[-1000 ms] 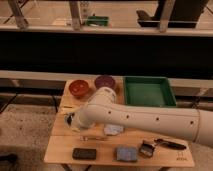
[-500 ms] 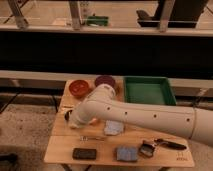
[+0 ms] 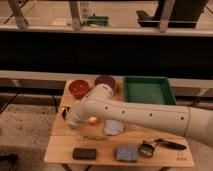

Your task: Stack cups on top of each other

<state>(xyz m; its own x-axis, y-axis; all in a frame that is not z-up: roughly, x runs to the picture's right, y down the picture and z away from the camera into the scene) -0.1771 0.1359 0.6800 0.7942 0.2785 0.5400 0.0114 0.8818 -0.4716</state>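
The orange-yellow cup [image 3: 93, 120] stands on the wooden table [image 3: 65, 150], just under my white arm. The pale blue cup [image 3: 114, 127] sits to its left, partly hidden by the arm. My gripper [image 3: 66, 115] is at the table's left edge, to the left of the orange-yellow cup and in front of the red bowl [image 3: 79, 87]. The arm [image 3: 145, 116] reaches in from the right, across the middle of the table.
A purple bowl [image 3: 105, 81] stands beside the red bowl at the back. A green tray [image 3: 147, 90] is at the back right. Along the front lie a black block [image 3: 84, 153], a blue-grey sponge [image 3: 125, 153] and a dark-handled brush [image 3: 162, 145].
My arm has shifted slightly back and left. The gripper has moved a little toward the table's left edge. The objects on the table have not moved.
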